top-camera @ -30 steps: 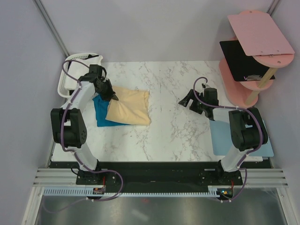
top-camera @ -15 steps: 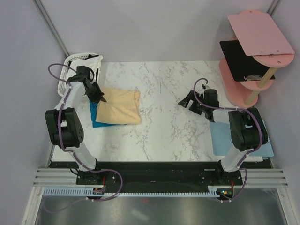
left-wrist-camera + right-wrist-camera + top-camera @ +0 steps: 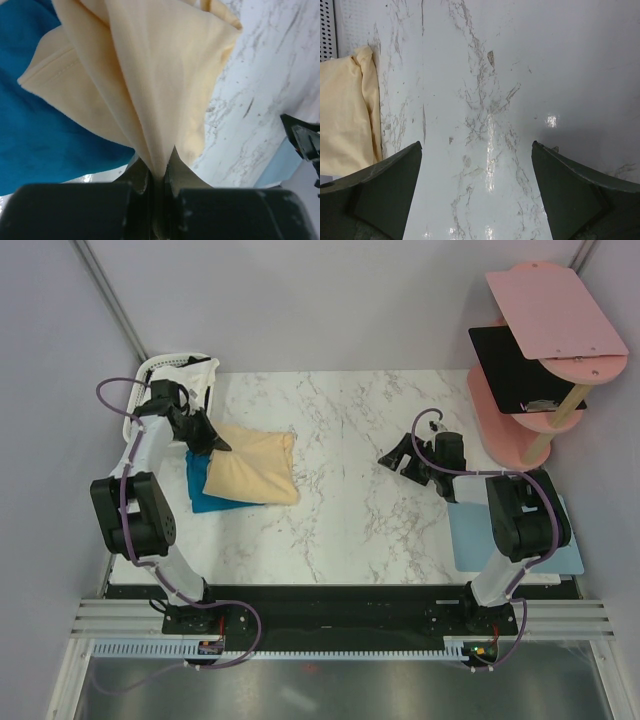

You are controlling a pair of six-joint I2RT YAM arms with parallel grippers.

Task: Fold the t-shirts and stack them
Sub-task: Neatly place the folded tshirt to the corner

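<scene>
The left gripper was clamped on a fold of the yellow shirt, which lay partly over the teal shirt at the table's left side. The right gripper hung with fingers apart above bare marble. White cloth, possibly a shirt, draped the basket.

Bright, even, diffuse light, with only faint soft shadows on the table. Right wrist view has small glare spots on the table. Up close the left gripper is blurry and the yellow t-shirt sharp.
</scene>
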